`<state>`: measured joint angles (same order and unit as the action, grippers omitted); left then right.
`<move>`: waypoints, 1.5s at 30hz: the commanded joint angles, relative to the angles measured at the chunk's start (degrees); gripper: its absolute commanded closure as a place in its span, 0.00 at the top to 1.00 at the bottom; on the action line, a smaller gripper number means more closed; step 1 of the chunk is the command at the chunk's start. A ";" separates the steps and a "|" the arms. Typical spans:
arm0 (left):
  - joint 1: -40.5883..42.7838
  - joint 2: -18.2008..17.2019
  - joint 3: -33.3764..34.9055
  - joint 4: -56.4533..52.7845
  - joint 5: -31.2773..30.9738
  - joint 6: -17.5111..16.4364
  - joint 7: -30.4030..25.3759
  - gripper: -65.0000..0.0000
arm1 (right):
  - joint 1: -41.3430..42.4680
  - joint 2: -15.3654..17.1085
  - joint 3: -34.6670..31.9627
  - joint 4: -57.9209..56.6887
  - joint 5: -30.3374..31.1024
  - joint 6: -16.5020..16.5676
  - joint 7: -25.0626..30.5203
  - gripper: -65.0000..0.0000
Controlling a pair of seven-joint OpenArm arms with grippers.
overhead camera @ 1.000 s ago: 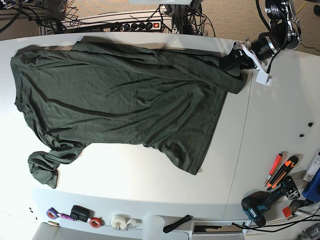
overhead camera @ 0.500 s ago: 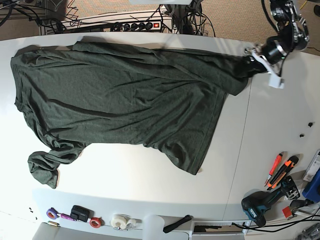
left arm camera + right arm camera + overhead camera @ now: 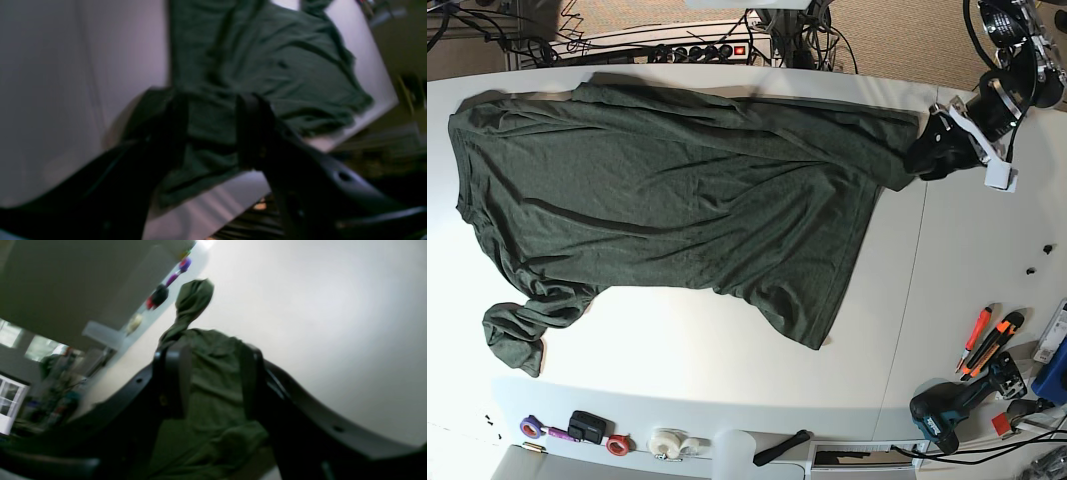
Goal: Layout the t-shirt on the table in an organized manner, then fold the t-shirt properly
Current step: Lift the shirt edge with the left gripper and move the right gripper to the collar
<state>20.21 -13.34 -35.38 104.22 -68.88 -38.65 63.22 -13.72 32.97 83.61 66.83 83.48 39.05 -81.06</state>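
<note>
Partly blurred, left hand [image 3: 930, 150] above t-shirt [image 3: 667, 190]

Tape rolls [image 3: 617, 444], orange cutters [image 3: 990, 344], blue drill [image 3: 947, 408], power strip [image 3: 689, 50]

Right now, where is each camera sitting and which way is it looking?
Base: high above, looking straight down at the table, the whole t-shirt and the left arm's fingers above its corner.
Left wrist: on that arm, looking past its dark fingers along the t-shirt.
Right wrist: low by the table, looking between its fingers at bunched cloth.
All three views share the green t-shirt.
</note>
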 commanded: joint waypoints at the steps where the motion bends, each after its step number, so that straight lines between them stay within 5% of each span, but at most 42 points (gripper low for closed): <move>1: -0.04 -0.74 -0.20 1.95 -1.75 -0.22 -1.07 0.38 | -1.01 0.96 0.39 1.05 1.52 0.95 1.06 0.38; 9: -0.04 0.20 3.19 5.55 -1.86 -0.22 -1.07 0.38 | -5.14 -8.92 -0.57 7.82 1.52 0.95 1.06 0.38; 19: -0.07 0.17 17.16 5.53 3.80 -0.22 -3.91 0.38 | -11.10 -18.49 -13.18 31.89 1.52 0.95 1.06 0.38; 28: -0.37 0.17 18.71 5.53 6.84 -0.22 -5.86 0.38 | -15.52 -27.96 -21.42 37.53 1.52 0.95 1.06 0.38; 45: -0.37 0.15 18.71 5.53 6.78 -0.22 -5.84 0.38 | -17.11 -34.56 -25.18 37.31 -1.70 0.95 1.06 0.38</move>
<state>20.12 -12.75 -16.51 108.75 -60.66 -38.48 58.65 -30.33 -2.11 58.11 103.39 80.36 39.53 -80.99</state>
